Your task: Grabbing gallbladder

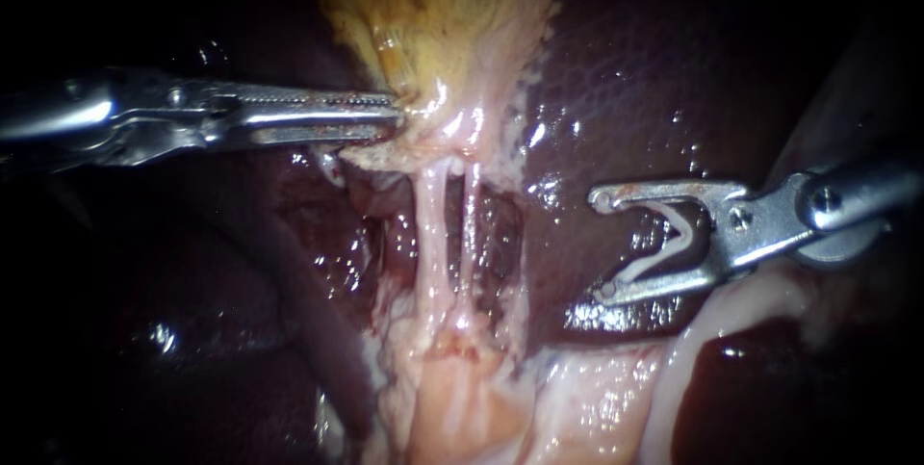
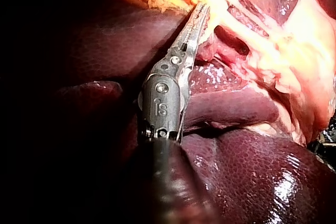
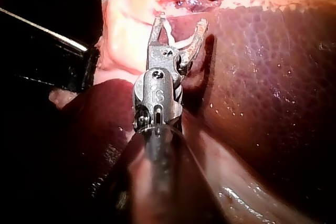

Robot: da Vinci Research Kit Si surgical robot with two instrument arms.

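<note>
Liver (image 1: 654,70) is lying dark and wet across the field, filling both sides. Gallbladder (image 1: 443,12) is sitting top centre, yellowish, narrowing downward into pale tissue. My left instrument (image 1: 390,114) is coming in level from the left, its jaws clamping the gallbladder's lower edge. My right instrument (image 1: 599,245) is hanging over the liver, well apart from the gallbladder. Its jaws are standing wide, both bearing on a pale V-shaped clip (image 1: 664,251) seated between them. Two thin tubes (image 1: 430,224) are running side by side from the gallbladder's neck down to the pale tissue below, stretched taut.
</note>
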